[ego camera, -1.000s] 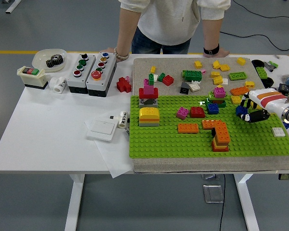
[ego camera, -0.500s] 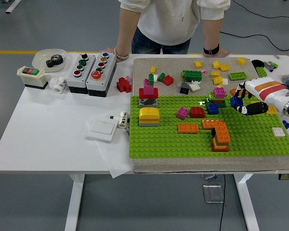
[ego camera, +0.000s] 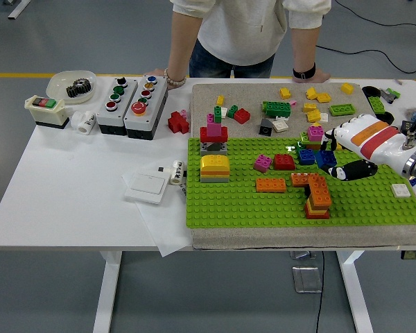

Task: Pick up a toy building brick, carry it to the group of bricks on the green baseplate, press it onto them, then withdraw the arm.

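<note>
The robot's right hand (ego camera: pixel 348 154) reaches in from the right edge, over the green baseplate (ego camera: pixel 263 205), its white shell striped red and orange. Its dark fingers (ego camera: pixel 353 171) curl around a blue brick (ego camera: pixel 326 159), pinching it a little right of another blue brick (ego camera: pixel 306 156) and just up from the orange stack (ego camera: pixel 317 195) (an L of orange on top, red and yellow layers under it). Whether the held brick touches the studs I cannot tell from here.

Further left on the plate sit a red brick (ego camera: pixel 284 161), a small pink one (ego camera: pixel 263 163), a flat orange plate (ego camera: pixel 270 184) and a yellow domed block (ego camera: pixel 214 168). Loose bricks lie scattered on the grey mat (ego camera: pixel 208 94) behind, among them a green brick (ego camera: pixel 276 109).

A person stands at the far side, one hand (ego camera: pixel 157 75) resting on the white table (ego camera: pixel 69 187) near the button boxes (ego camera: pixel 132 104).
</note>
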